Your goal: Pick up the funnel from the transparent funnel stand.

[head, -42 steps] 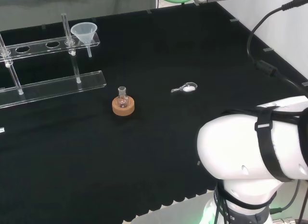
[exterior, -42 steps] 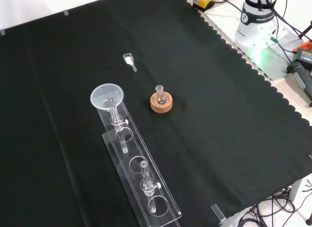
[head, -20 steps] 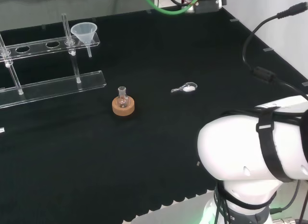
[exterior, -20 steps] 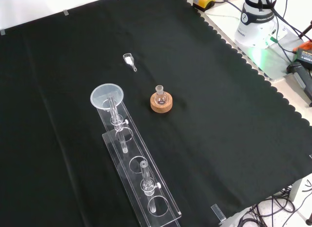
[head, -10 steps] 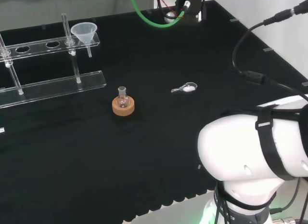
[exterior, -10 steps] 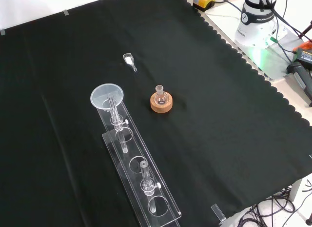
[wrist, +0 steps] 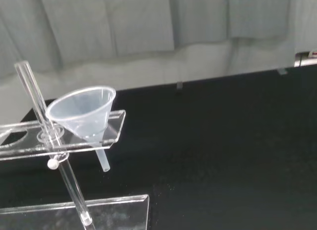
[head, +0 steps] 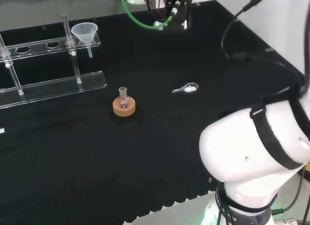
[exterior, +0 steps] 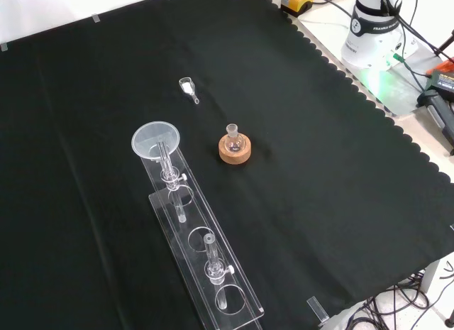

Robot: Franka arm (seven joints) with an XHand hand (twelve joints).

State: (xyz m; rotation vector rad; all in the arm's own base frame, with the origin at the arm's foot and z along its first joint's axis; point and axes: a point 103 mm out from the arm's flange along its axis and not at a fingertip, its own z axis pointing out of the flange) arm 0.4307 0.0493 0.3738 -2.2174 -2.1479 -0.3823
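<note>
Head view: your funnel [head: 85,31] sat in the right-hand end hole of the upper shelf of the transparent funnel stand [head: 53,84], at the far left of the black cloth [head: 160,138]. Its spout hung down through the hole, clear of the lower shelf. An upright clear rod [head: 66,26] stood just left of the funnel. Nearer to you, a small flask [head: 123,96] sat in a cork ring [head: 124,107] near the middle of the cloth, and a small clear scoop [head: 186,88] with white powder lay to its right, well apart. At the far edge, above the cloth, dark wrist hardware with a green cable [head: 145,19] hung to the right of the stand; you could not tell from it how the fingers were set. The arm's white link [head: 252,147] stood at the near right.

Front view: the funnel [exterior: 155,141] stood at the far end of the stand [exterior: 206,266], its wide mouth open upward. The flask [exterior: 233,136] on its cork ring [exterior: 235,151] stood to the right of it, and the scoop [exterior: 189,88] lay farther off.

Wrist view: the funnel [wrist: 84,116] rested upright in the shelf's end hole, its spout poking below, with the rod [wrist: 49,141] just beside it.
</note>
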